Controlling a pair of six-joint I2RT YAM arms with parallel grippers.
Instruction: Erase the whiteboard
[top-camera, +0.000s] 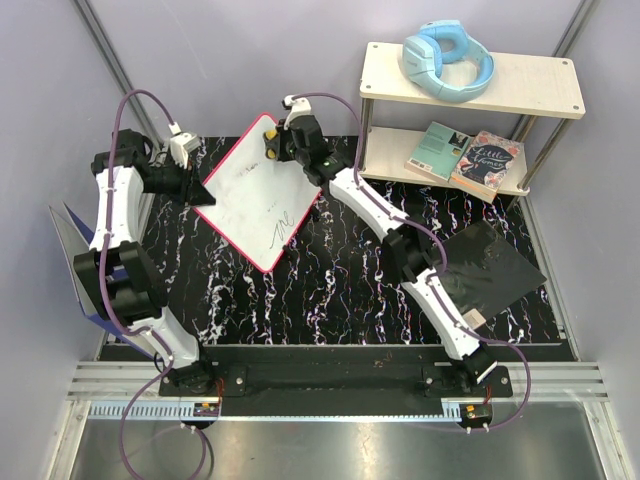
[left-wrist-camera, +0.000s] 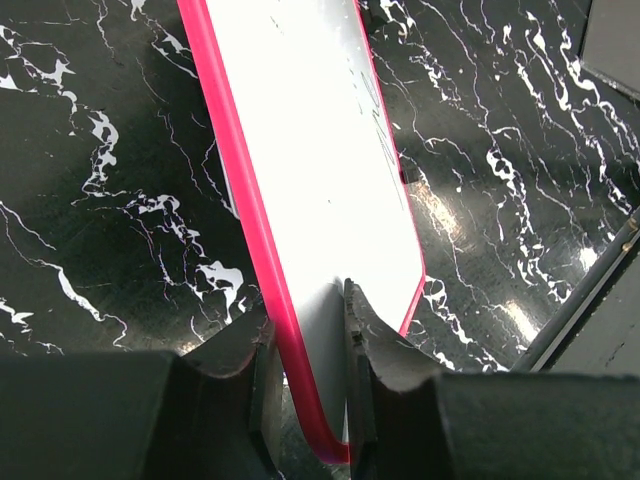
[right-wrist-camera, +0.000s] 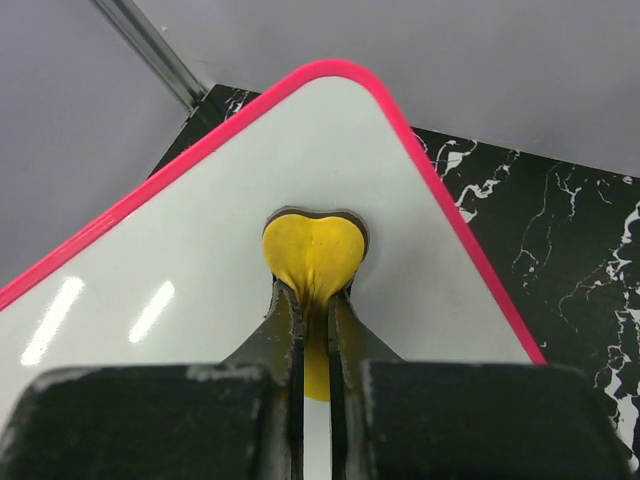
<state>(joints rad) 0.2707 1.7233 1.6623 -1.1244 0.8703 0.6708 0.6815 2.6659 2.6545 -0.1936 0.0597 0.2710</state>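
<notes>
The whiteboard (top-camera: 262, 192) is white with a red-pink rim and lies turned like a diamond at the table's back left. Dark handwriting (top-camera: 283, 218) shows on its near right part. My left gripper (top-camera: 196, 185) is shut on the board's left corner; the left wrist view shows the rim (left-wrist-camera: 262, 250) clamped between the fingers (left-wrist-camera: 375, 350). My right gripper (top-camera: 272, 143) is shut on a yellow soft eraser (right-wrist-camera: 312, 252) and presses it on the board near its far corner (right-wrist-camera: 335, 72).
A black flat pad (top-camera: 490, 268) lies at the right. A blue-grey folder (top-camera: 72, 240) leans at the left edge. A shelf (top-camera: 470, 85) at the back right holds blue headphones (top-camera: 448, 58) and two books (top-camera: 466, 157).
</notes>
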